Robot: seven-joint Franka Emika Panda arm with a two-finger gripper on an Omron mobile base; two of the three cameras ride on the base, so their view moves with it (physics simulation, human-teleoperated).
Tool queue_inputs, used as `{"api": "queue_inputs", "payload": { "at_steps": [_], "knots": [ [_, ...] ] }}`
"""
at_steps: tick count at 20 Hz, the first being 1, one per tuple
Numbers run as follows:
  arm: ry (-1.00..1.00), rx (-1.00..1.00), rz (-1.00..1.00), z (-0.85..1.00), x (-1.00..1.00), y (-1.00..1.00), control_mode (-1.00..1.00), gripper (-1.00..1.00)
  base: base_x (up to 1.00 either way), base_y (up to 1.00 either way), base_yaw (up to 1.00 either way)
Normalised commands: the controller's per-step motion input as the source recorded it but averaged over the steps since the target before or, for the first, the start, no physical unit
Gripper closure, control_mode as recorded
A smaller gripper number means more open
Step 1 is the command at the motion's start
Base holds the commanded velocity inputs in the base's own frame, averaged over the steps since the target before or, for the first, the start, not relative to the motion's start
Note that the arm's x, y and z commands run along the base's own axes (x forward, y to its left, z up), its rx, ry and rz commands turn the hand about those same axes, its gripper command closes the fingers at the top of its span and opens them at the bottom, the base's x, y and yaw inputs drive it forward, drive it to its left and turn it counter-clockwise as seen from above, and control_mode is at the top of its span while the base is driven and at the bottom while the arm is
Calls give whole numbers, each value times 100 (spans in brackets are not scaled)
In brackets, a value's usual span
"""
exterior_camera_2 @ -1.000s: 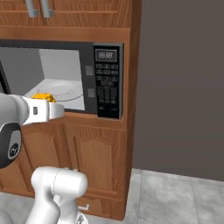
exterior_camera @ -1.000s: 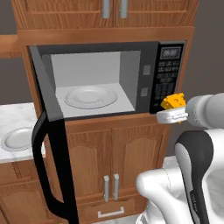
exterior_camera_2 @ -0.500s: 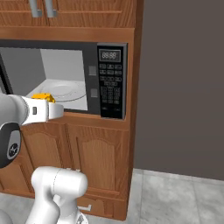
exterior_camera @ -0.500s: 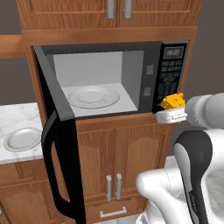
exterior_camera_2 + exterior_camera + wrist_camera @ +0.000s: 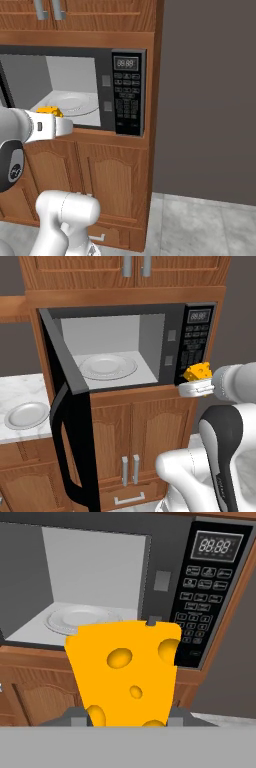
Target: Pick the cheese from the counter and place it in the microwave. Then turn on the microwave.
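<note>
The pincer [image 5: 196, 387] is closed on the cheese [image 5: 197, 372], with its jaws about half apart and the wedge standing up between them. In the left base view the cheese sits at the right middle of the frame, in front of the button panel [image 5: 195, 341] of the microwave [image 5: 170, 331] and outside the opening, well apart from the counter [image 5: 20, 393] at the lower left. In the hand view the cheese [image 5: 125, 674] covers the lower centre, and the grey cavity with its glass plate [image 5: 80, 619] is in the upper left.

The main risk, I think, is the way in. The cheese is to the right of the opening, so a straight push forward would hit the panel or the frame beside it and could knock the wedge loose. The open door [image 5: 67, 421] takes the left side of the left base view, and a wide swing of the arm could touch it. The cheese could also tip off the plate rim if it is let go too high.

Against the earlier pictures, the whole scene has shifted and the microwave sits a little further right, so the base has driven. The door is open about as far as before. The hold on the cheese is unchanged.
</note>
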Motion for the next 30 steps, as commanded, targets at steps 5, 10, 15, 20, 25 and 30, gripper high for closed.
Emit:
{"api": "queue_inputs", "payload": {
  "at_steps": [5,10,15,20,25,30],
  "knots": [
    [0,0,0,0,0,0,100,100,0,1,0],
    [0,0,0,0,0,0,100,100,-1,0,0],
    [5,0,0,-8,0,3,-100,100,0,0,0],
    [2,-1,1,-5,0,16,-100,100,0,0,0],
    [0,0,0,0,0,18,-100,100,0,0,0],
    [0,0,0,-1,0,20,-100,100,0,0,0]
  ]
}}
